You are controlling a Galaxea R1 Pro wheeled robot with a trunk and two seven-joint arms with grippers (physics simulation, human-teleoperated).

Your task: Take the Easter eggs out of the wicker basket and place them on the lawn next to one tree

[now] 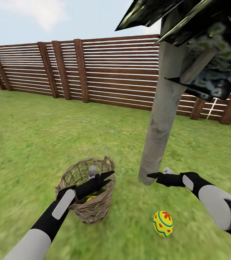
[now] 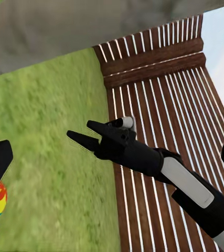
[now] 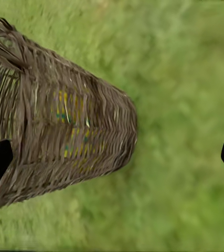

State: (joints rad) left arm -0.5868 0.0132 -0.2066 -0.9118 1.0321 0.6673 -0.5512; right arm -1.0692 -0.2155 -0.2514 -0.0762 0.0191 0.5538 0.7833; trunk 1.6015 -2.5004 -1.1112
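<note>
My left claw (image 1: 106, 176) hangs over the mouth of the basket (image 1: 90, 202), fingers parted and holding nothing. Inside, a bit of yellow egg (image 1: 91, 198) shows beneath my forearm. My right claw (image 1: 152, 176) points toward the basket, fingers spread and empty. One egg (image 1: 162, 223) lies on the grass (image 1: 32, 137) near the trunk, below my right arm.
</note>
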